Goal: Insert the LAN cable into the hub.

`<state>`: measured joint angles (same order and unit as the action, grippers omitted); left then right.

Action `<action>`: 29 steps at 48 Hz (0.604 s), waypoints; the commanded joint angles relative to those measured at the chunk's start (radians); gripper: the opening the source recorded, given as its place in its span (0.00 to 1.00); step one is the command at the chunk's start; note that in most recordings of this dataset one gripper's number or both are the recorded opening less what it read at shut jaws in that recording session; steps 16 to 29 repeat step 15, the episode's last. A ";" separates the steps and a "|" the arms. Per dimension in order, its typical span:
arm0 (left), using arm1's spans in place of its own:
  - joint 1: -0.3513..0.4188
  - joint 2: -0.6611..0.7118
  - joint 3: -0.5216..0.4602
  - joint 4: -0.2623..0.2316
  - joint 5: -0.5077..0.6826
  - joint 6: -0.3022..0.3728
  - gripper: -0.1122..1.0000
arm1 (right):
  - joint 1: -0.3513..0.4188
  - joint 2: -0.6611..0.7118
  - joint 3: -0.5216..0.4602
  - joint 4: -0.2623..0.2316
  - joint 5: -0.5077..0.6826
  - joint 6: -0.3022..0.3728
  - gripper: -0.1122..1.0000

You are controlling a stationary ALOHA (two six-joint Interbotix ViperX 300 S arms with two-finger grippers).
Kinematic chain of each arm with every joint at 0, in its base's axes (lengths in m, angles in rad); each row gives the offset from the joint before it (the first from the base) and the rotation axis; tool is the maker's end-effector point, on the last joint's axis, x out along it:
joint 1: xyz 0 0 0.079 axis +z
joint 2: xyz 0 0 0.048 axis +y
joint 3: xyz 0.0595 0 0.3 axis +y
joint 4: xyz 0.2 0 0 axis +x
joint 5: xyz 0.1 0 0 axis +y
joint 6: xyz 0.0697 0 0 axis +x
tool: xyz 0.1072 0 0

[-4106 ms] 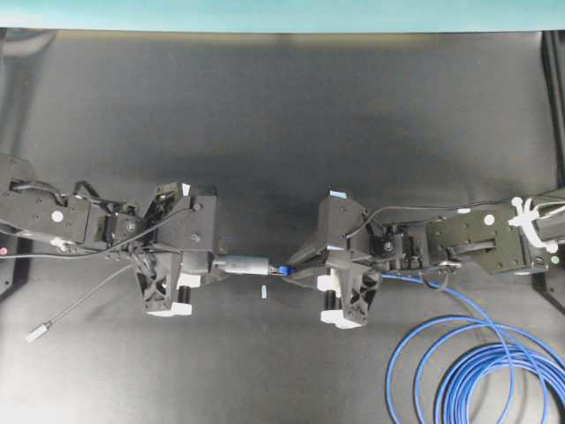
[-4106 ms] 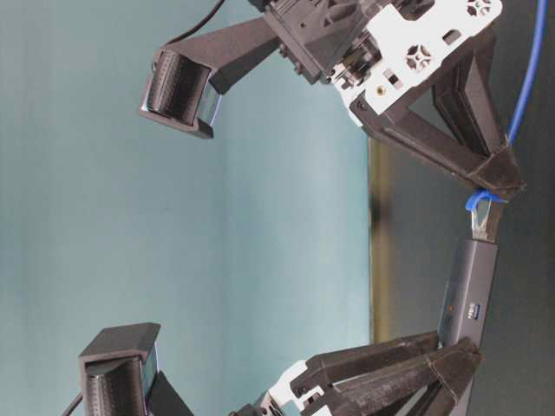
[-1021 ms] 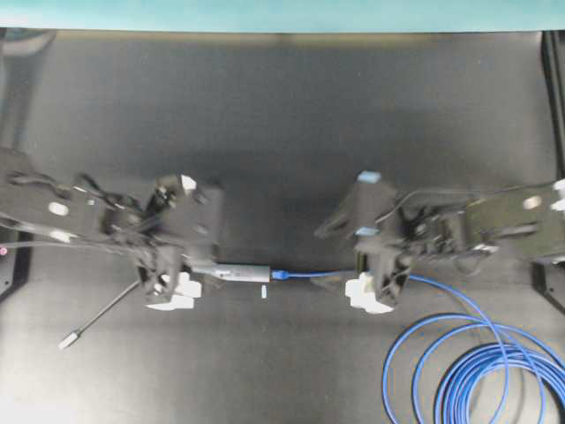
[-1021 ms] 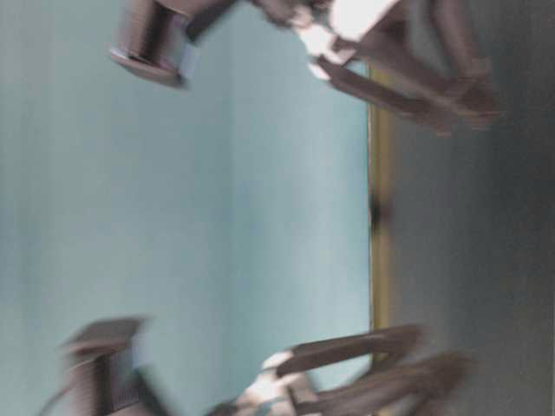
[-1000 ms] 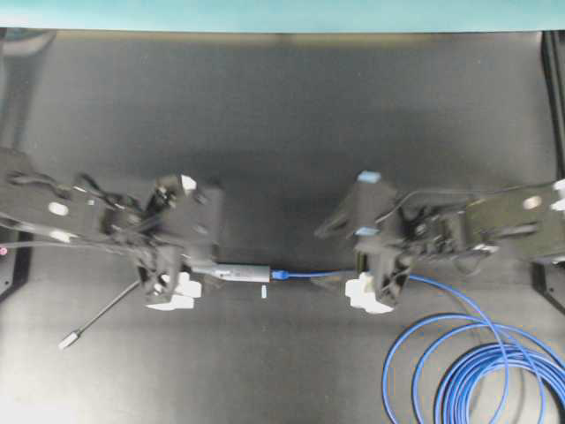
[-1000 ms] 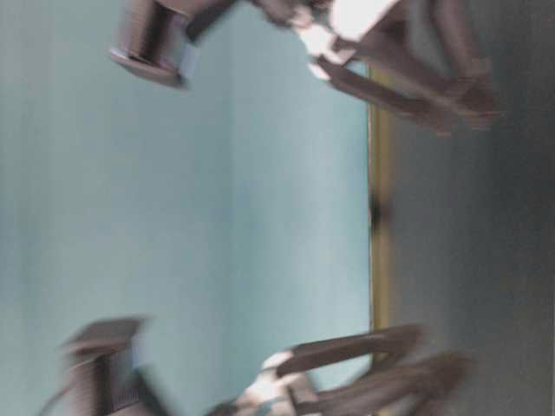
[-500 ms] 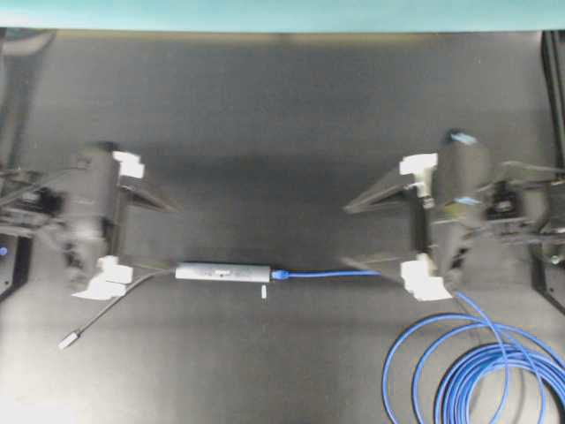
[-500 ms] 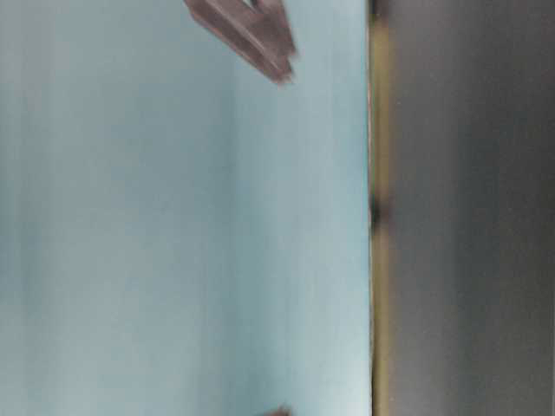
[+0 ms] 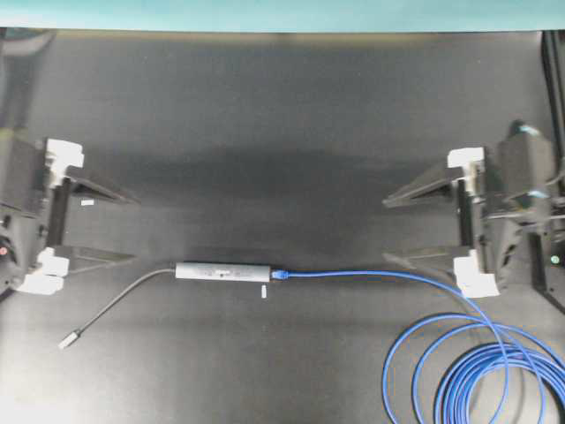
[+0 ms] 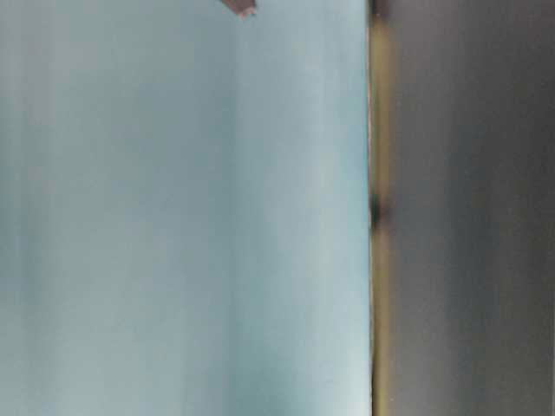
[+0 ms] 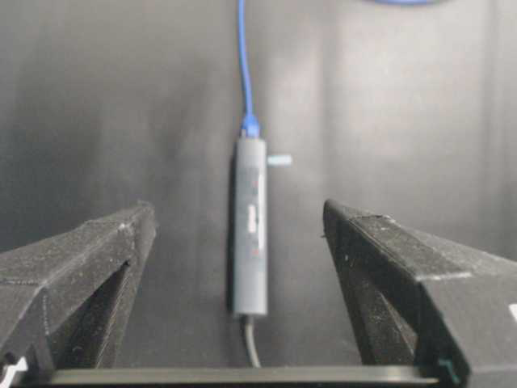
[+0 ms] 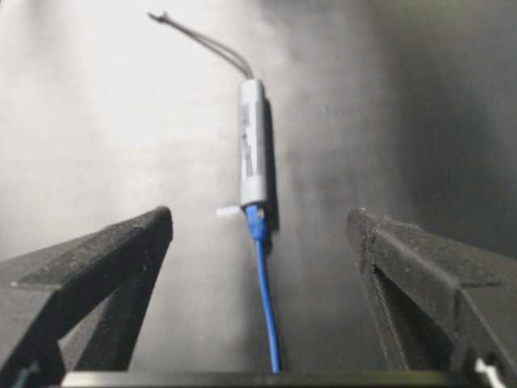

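The grey hub (image 9: 222, 270) lies flat on the black table, its thin tail cable (image 9: 115, 305) trailing left to a small silver plug (image 9: 69, 338). The blue LAN cable (image 9: 371, 275) runs from its coils at the lower right to the hub's right end, where its blue boot (image 9: 280, 274) sits against the hub. My left gripper (image 9: 131, 228) is open at the far left, well away from the hub (image 11: 250, 226). My right gripper (image 9: 389, 230) is open at the far right, empty, with the hub (image 12: 253, 152) and LAN cable (image 12: 266, 291) ahead of it.
Loops of the blue cable (image 9: 481, 371) fill the lower right corner. A small pale tape mark (image 9: 263, 291) lies just below the hub's right end. The teal wall (image 9: 282, 13) borders the table's far edge. The table-level view is blurred and shows only wall and table edge.
Both arms have pulled back outward, left going left and right going right, with jaws open. The hub and the plugged-in blue cable stay lying on the table.
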<state>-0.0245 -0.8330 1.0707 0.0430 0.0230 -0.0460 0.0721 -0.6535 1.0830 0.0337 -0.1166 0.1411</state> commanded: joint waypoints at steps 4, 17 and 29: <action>0.000 -0.020 -0.003 0.005 -0.003 -0.002 0.83 | -0.002 -0.046 0.003 0.002 0.012 0.006 0.86; -0.002 -0.023 0.017 0.005 -0.005 -0.012 0.83 | 0.002 -0.080 0.011 0.002 0.037 0.006 0.86; -0.002 -0.023 0.017 0.005 -0.005 -0.012 0.83 | 0.002 -0.080 0.011 0.002 0.037 0.006 0.86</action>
